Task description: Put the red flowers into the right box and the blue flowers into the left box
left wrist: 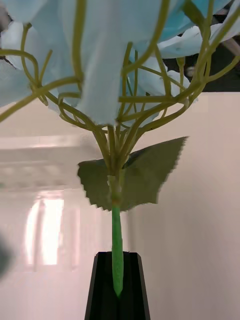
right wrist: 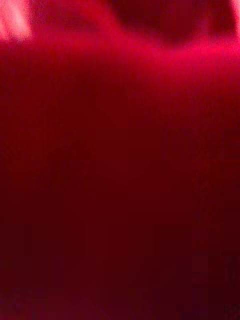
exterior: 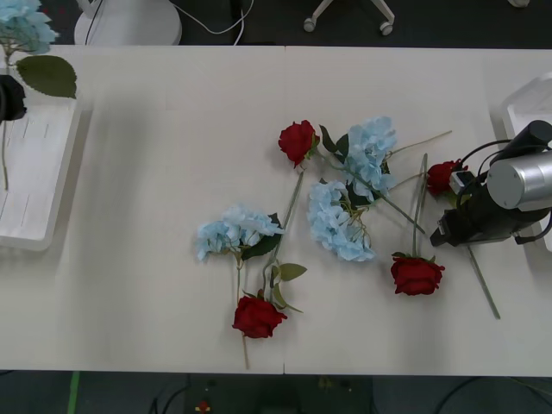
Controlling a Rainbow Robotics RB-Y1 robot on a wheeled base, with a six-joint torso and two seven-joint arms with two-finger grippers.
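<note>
My left gripper (left wrist: 118, 290) is clamped on the green stem of a blue flower (left wrist: 115, 60), black fingers (left wrist: 102, 295) closed together w/ the upper stem between them, leaf just above. Front view puts that flower (exterior: 24, 26) over the far end of the left box (exterior: 39, 185) at the table's left edge. My right gripper (exterior: 448, 203) is down at a red flower (exterior: 442, 176) near the right box (exterior: 528, 108); can't tell if it's closed or not, fingers hidden behind the wrist, and the right wrist view is a red blur. On the table (exterior: 147, 129): 3 more red flowers (exterior: 417, 274), (exterior: 297, 140), (exterior: 257, 316) and 3 blue flowers (exterior: 369, 147), (exterior: 338, 222), (exterior: 231, 231) bunched mid-table, stems crossing. Wide bare room between the bunch and the left box.
</note>
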